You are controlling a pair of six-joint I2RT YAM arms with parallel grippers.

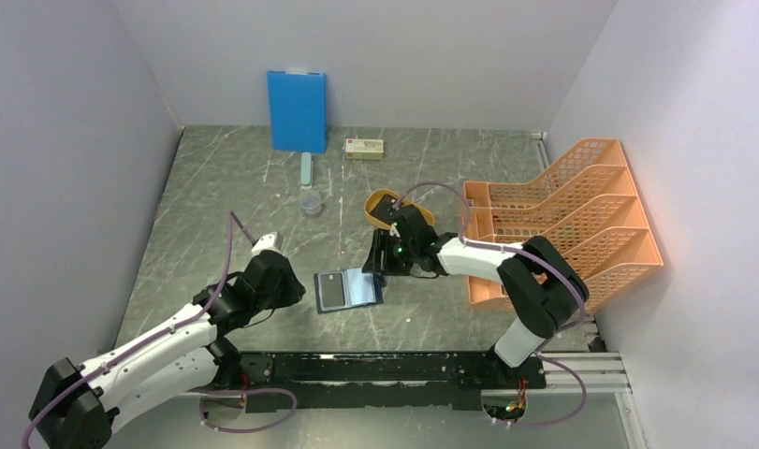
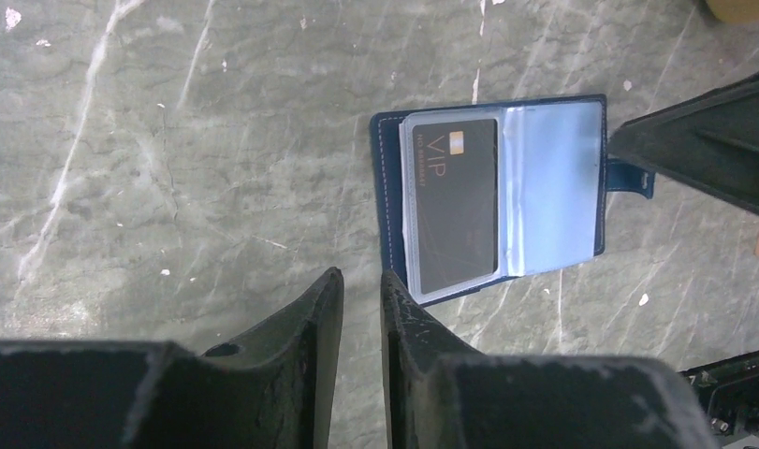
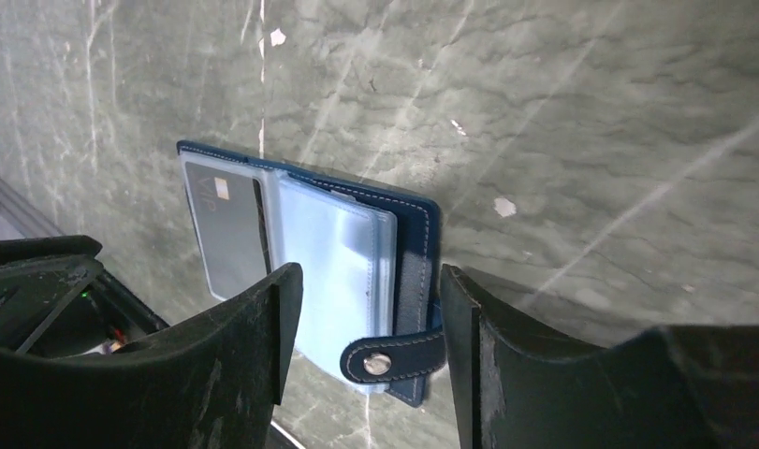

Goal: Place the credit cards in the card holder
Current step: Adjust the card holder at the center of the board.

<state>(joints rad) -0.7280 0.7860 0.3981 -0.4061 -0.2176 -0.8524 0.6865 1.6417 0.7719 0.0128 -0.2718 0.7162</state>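
Note:
The card holder (image 1: 349, 289) lies open on the marble table, its clear light-blue sleeves (image 2: 553, 178) facing up. One dark credit card (image 2: 455, 206) marked VIP sits in the left sleeve (image 3: 227, 229). My left gripper (image 2: 359, 276) hovers just off the holder's near-left corner (image 1: 305, 292), its jaws a narrow gap apart with nothing between them. My right gripper (image 3: 371, 271) stands open over the holder's right edge (image 1: 379, 268). Its fingers straddle the snap tab (image 3: 394, 355) and the navy cover, gripping nothing.
A yellow oval tray (image 1: 383, 203) sits behind the right wrist, partly hidden. An orange file rack (image 1: 562, 215) fills the right side. At the back stand a blue board (image 1: 297, 110) and a small box (image 1: 364, 148). A clear cup (image 1: 311, 201) stands mid-table.

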